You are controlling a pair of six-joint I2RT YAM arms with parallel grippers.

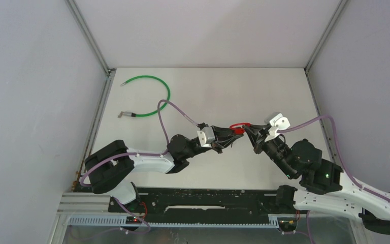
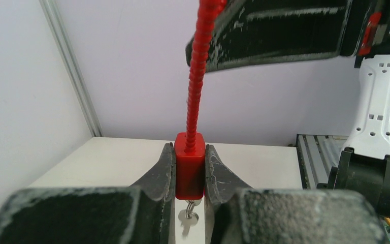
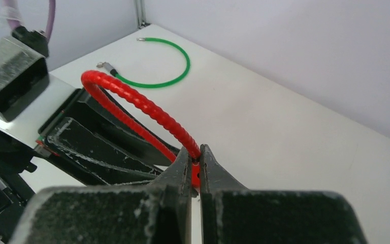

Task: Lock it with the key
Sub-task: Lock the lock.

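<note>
Green cable on white table

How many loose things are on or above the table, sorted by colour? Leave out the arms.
Red: 1, the red cable lock
Green: 1, the green cable
Silver: 1, the silver key hanging under the lock
Total: 3

Nothing readable anywhere, in any of the views. The red cable lock shows a plain face, no lettering, no numbers.
</note>
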